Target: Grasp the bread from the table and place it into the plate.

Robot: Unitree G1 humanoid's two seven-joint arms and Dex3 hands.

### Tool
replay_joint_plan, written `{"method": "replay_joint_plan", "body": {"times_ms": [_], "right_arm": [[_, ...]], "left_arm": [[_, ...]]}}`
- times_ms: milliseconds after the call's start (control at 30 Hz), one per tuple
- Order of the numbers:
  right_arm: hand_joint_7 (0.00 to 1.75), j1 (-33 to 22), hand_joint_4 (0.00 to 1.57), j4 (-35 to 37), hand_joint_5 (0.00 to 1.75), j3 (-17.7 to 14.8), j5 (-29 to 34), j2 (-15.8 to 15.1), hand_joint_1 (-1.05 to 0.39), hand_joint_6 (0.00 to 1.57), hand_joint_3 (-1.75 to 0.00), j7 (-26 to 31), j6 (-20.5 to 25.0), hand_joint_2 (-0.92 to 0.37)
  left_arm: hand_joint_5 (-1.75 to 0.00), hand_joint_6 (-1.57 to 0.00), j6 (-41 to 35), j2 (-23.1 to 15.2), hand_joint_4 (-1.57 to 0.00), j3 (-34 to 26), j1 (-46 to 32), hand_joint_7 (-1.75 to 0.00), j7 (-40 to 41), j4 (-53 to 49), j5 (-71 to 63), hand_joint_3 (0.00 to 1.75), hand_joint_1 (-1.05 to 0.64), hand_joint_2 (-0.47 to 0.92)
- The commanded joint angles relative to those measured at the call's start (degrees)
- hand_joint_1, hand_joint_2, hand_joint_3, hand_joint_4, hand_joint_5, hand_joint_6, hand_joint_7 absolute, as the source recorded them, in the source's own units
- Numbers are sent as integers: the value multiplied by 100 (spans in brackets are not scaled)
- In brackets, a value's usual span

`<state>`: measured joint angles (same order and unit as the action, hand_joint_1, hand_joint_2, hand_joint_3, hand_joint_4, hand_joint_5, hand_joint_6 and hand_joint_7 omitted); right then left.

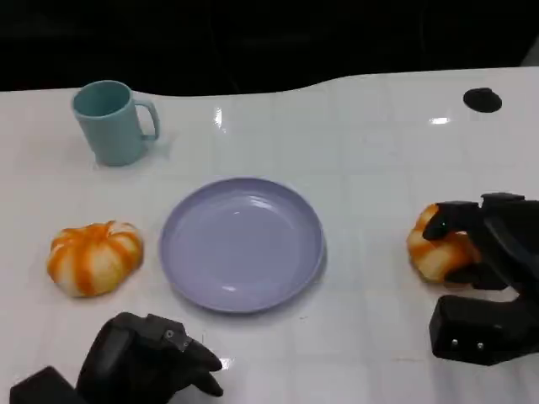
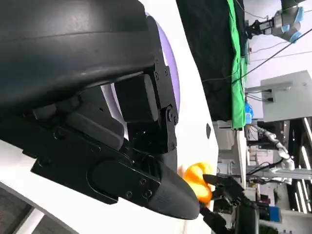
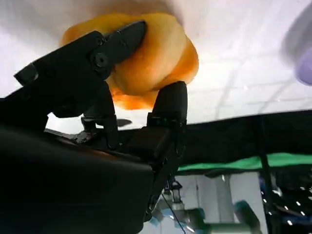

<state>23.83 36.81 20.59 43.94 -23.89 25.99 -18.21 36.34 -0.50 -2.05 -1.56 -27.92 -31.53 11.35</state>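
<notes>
Right robot hand [image 1: 472,252] half-hiding gripped bread [image 1: 438,246]

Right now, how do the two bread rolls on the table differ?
The right roll sits between the fingers of the right hand; the left roll lies free, apart from the left hand. The left roll shows whole, with pale and orange stripes; the right roll is partly hidden by fingers. They lie on opposite sides of the plate. Both are orange, rounded, and outside the plate.

Two breads [image 1: 94,257] [image 1: 438,244], one plate [image 1: 242,244], one mug [image 1: 111,122]
</notes>
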Motion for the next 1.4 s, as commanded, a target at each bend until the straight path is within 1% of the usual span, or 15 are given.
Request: {"method": "replay_joint_plan", "body": {"times_ms": [33, 100, 167, 233, 267, 300, 367, 467, 567, 733, 833, 933, 1100, 1267, 1400], "right_arm": [[135, -138, 94, -146, 175, -87, -95, -105, 11, 94, -2, 346, -404, -81], [130, -199, 97, -313, 175, -140, -174, -93, 10, 99, -4, 376, -595, -81], [130, -251, 98, -500, 175, -179, -258, -71, 12, 100, -6, 330, -722, -82], [127, -284, 101, -662, 174, -195, -347, -27, 14, 102, -88, 271, -863, -41], [127, -297, 101, -747, 175, -198, -398, 10, 14, 103, -112, 231, -919, -29], [128, -310, 103, -832, 175, -198, -439, 45, 14, 103, -129, 173, -938, -20], [129, -333, 104, -1025, 175, -184, -503, 159, 14, 103, -139, 33, -906, -15], [133, -293, 105, -1115, 175, -149, -591, 340, 14, 103, -146, -139, -964, -14], [138, -167, 105, -1035, 175, -74, -521, 539, 12, 100, -150, -142, -1007, -12], [132, 128, 106, -706, 172, 101, -356, 893, 11, 102, -154, 85, -1163, -9], [138, 327, 105, -434, 174, 197, -230, 1134, 6, 100, -152, 226, -1152, -11], [140, 531, 104, -138, 175, 310, -160, 1348, 3, 98, -150, 325, -1154, -12], [152, 902, 103, 386, 175, 485, -38, 1664, -1, 91, -147, 515, -1185, -16], [155, 1297, 102, 1044, 175, 613, -65, 2023, -4, 88, -143, 723, -1194, -20], [144, 1521, 98, 1423, 175, 685, -97, 2216, -4, 90, -139, 779, -1134, -21]], "left_arm": [[-64, -157, 20, -40, -146, -8, -56, -23, 40, 28, -11, 0, -105, 91], [-64, -157, 19, -32, -146, 3, -83, -23, 35, 59, -12, 0, -105, 91], [-64, -157, 40, -25, -146, 8, -85, -23, 43, 64, -20, 0, -105, 90], [-64, -157, 36, -25, -146, 7, -77, -23, 62, 68, -32, 0, -105, 91], [-64, -157, 26, -26, -146, 5, -73, -23, 77, 71, -40, 0, -105, 91], [-64, -157, 11, -26, -146, 1, -70, -24, 85, 75, -40, 0, -105, 91], [-64, -157, 20, -34, -146, -9, -49, -24, 74, 47, -32, 0, -105, 91], [-64, -157, -24, -43, -145, -7, -39, -23, 21, 51, 11, 0, -105, 91], [-63, -157, -52, -45, -145, -3, -46, -23, 1, 65, 32, 0, -105, 90], [-63, -157, -63, -48, -145, 12, -70, -23, 3, 103, 19, 0, -105, 89], [-63, -157, -97, -44, -145, 22, -87, -22, -15, 128, 38, 0, -105, 89], [-63, -157, -89, -44, -145, 31, -99, -22, 9, 142, 7, 0, -105, 89], [-63, -157, -90, -47, -145, 38, -102, -22, 16, 139, -3, 0, -105, 89], [-63, -157, -107, -39, -146, 52, -117, -23, 68, 162, -42, 0, -105, 89], [-63, -157, -101, -28, -146, 61, -114, -23, 22, 156, -2, 0, -105, 89]]}}
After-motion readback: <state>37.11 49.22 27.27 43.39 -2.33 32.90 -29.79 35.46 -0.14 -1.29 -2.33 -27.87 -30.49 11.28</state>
